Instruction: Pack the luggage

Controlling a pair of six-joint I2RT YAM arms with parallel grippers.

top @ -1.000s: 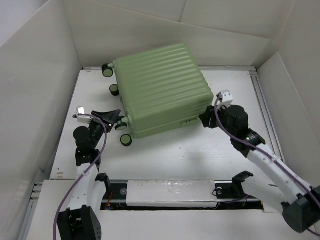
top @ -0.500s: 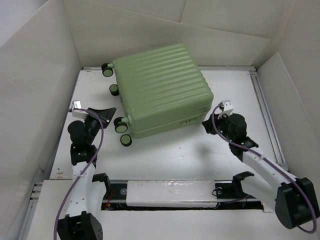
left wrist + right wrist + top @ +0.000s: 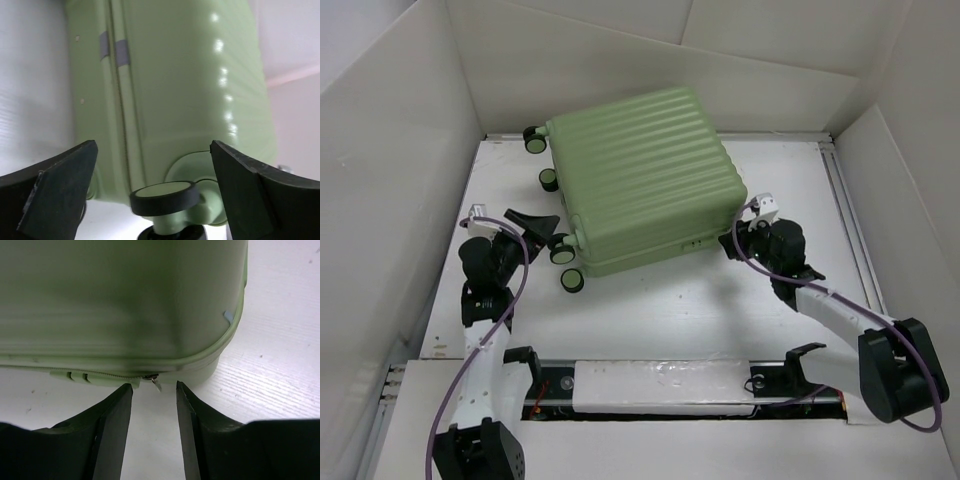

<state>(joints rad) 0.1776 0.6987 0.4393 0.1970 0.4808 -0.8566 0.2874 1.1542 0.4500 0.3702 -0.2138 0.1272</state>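
The luggage (image 3: 640, 170), a pale green ribbed hard-shell case, lies flat and closed in the middle of the table, its black caster wheels (image 3: 561, 251) pointing left. My left gripper (image 3: 540, 230) is wide open beside its near-left corner. In the left wrist view one caster wheel (image 3: 162, 195) sits between the spread fingers (image 3: 60, 190) without touching them, and the luggage (image 3: 175, 75) fills the background. My right gripper (image 3: 732, 246) is at the near-right corner, open. Its tips (image 3: 154, 386) flank the small metal zipper pull (image 3: 156, 383) on the luggage (image 3: 125, 300) without closing on it.
White walls enclose the table (image 3: 660, 310) on the left, back and right. A white rail (image 3: 660, 385) with black brackets runs along the near edge between the arm bases. Purple cables (image 3: 520, 290) trail along both arms.
My left gripper closed and then sprang wide open, drawing back slightly from the wheels. My right arm folded lower, with its gripper staying at the near-right corner.
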